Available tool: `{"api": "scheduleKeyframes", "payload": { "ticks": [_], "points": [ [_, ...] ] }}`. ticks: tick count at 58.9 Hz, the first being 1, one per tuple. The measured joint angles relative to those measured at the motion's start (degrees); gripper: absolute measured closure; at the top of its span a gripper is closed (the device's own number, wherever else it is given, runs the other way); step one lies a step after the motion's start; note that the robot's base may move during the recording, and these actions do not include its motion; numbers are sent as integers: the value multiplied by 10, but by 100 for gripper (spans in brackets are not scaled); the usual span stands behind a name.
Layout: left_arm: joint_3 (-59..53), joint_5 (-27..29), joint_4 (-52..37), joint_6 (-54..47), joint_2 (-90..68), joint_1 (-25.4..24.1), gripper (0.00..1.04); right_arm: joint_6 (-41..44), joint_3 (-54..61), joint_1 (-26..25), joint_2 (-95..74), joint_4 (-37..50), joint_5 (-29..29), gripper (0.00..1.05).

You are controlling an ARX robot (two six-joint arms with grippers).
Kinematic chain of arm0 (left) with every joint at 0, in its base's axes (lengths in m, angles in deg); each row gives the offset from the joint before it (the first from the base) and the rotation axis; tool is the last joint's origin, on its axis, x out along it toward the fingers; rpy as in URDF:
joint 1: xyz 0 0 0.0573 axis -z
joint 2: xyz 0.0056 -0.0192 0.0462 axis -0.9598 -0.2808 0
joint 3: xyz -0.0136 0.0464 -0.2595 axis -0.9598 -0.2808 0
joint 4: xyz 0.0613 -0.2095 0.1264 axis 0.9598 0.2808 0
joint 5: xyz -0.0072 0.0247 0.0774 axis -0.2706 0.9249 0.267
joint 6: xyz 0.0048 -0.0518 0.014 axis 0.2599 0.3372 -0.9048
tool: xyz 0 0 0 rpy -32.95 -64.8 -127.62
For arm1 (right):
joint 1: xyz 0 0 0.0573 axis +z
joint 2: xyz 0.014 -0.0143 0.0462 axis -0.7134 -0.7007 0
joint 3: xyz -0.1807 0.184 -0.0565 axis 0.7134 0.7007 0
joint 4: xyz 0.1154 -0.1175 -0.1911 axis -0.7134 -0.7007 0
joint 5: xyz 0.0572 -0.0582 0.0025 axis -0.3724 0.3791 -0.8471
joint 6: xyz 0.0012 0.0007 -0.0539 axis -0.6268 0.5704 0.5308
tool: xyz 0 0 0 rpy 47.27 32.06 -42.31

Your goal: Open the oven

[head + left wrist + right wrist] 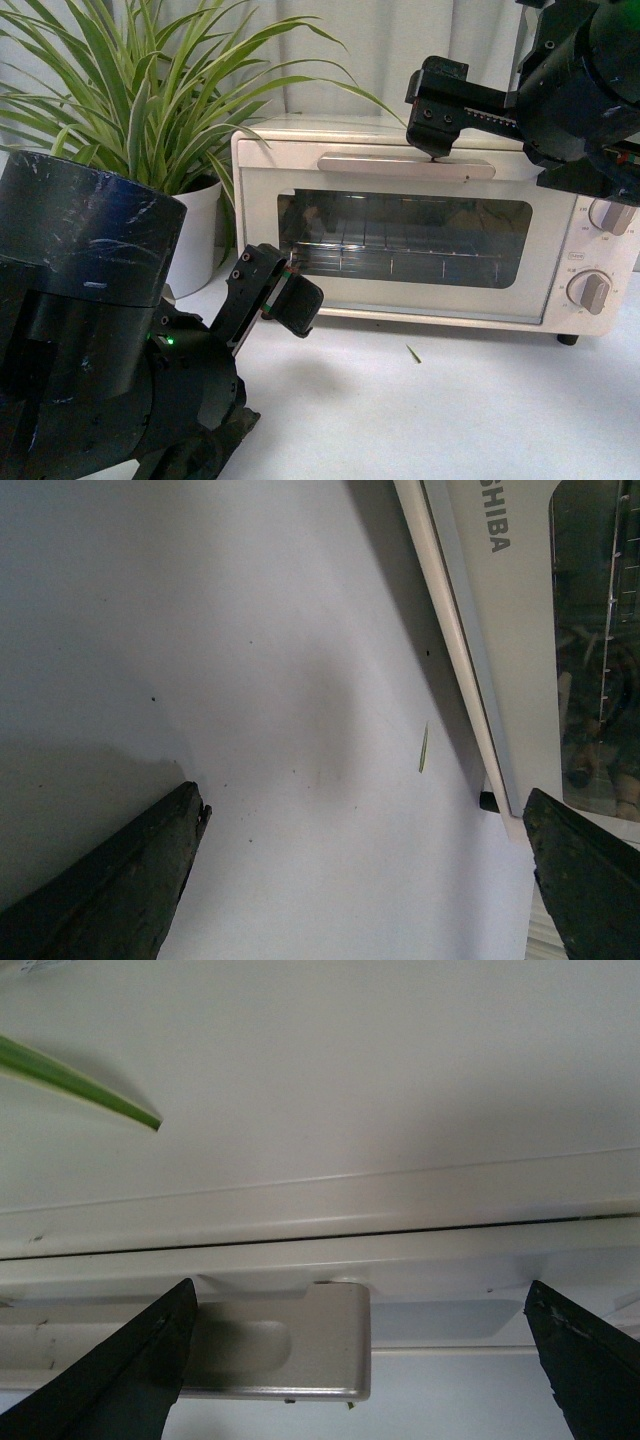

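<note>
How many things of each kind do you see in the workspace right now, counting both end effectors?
Oven: 1
Potted plant: 1
Loose leaf scrap: 1
End effectors: 2, the left end effector and the right end effector
Total: 5

glossy black arms; left arm [80, 300] bears a green light [167, 340], right tool [437, 150] round screws.

The front view faces the oven [430, 240]; the right wrist view looks down close at its door [505, 650], the left mostly at the white tabletop.
</note>
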Motion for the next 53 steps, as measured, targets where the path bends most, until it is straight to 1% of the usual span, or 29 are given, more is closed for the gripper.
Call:
{"api": "scheduleKeyframes", "payload": {
  "ticks": [17, 24, 31, 44, 53],
  "points": [
    [0, 2, 0, 0, 0, 0, 7, 11, 66, 14, 36, 32, -32, 9],
    [0, 2, 0, 0, 0, 0, 7, 17, 108, 22, 54, 60, -42, 9],
    [0, 2, 1, 0, 0, 1, 7, 21, 164, 31, 78, 88, -67, 9],
    [0, 4, 1, 0, 0, 1, 7, 22, 226, 38, 105, 111, -96, 9],
    [-3, 4, 1, -1, 2, 1, 7, 11, 265, 37, 137, 120, -97, 9]
  ]
}}
